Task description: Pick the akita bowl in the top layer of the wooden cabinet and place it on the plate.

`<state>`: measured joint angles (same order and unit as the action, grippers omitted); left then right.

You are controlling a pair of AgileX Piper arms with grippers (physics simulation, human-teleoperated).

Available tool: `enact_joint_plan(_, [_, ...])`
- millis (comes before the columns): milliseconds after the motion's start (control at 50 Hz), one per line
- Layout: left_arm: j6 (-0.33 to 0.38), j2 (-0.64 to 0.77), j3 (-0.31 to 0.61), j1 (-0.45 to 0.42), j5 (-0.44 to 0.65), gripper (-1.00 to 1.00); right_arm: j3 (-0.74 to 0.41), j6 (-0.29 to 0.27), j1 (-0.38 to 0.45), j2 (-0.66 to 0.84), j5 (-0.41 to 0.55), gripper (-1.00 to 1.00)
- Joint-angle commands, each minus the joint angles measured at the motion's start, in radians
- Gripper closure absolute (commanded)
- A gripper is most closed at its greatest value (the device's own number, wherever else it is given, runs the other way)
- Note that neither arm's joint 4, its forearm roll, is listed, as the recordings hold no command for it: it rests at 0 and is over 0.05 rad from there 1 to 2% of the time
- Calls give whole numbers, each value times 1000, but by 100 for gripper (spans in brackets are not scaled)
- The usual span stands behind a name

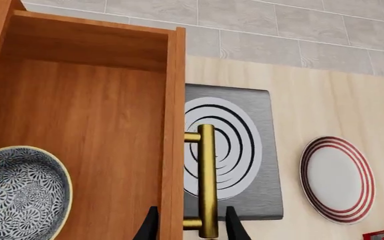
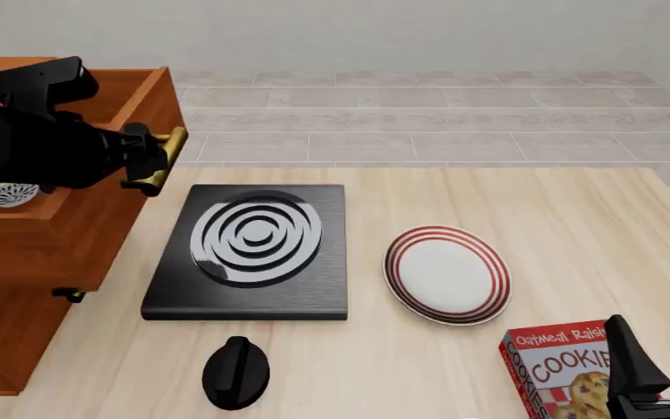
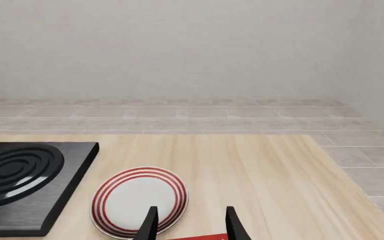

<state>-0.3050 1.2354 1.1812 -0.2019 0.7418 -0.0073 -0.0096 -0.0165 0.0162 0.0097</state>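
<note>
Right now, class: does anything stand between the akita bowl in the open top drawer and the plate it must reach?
Yes. The drawer's front wall, with the left gripper at its brass handle, rises beside the akita bowl. Beyond it the black slab lies before the plate.

The light wooden table (image 2: 568, 227) carries 5 things. The wooden cabinet (image 2: 32, 288) stands at its left edge, the black slab (image 2: 311, 288) just beside it, the plate (image 2: 447, 274) further right. Along the near edge lie a black knob (image 2: 235, 373) and a red cookie box (image 2: 554, 367).

Black slab (image 2: 248, 253), black knob (image 2: 236, 372), cookie box (image 2: 558, 367) on table (image 2: 591, 227).
</note>
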Motion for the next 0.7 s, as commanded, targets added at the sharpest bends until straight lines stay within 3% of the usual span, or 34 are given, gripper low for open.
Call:
enact_joint_plan(20, [0, 16, -24, -63, -21, -100, 0, 0, 1, 3, -2, -100])
enact_joint_plan(700, [-53, 37, -3, -163, -51, -100, 2, 1, -1, 23, -22, -100])
